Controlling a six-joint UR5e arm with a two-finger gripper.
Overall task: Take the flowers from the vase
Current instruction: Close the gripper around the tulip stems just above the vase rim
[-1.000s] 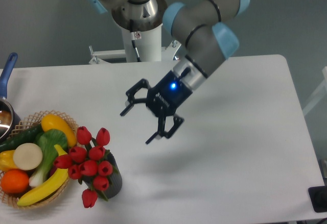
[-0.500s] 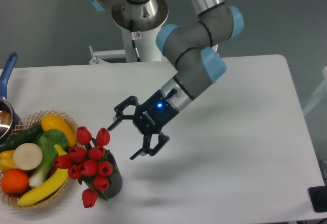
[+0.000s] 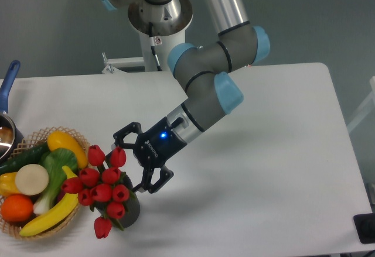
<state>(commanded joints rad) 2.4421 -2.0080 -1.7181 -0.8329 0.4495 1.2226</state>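
Since a second ago, the arm is swinging down and leftward from the middle of the table, bringing the claw (image 3: 136,160) right up against the flowers (image 3: 103,188). Its fingers are standing apart, one tip (image 3: 120,134) near the topmost buds and the other (image 3: 153,185) just above the vase (image 3: 130,206); nothing is being held yet. The approach is closing, by my reading, with the grasp itself not begun. The bunch is sitting in the vase near the table's front-left corner, just beside the wicker basket (image 3: 64,222) of fruit. Its long axis appears to be running up out of the vase mouth, buds spreading toward the left edge, one drooping to the front edge. Next, the claw probably needs to straddle the stems and close gently before lifting.
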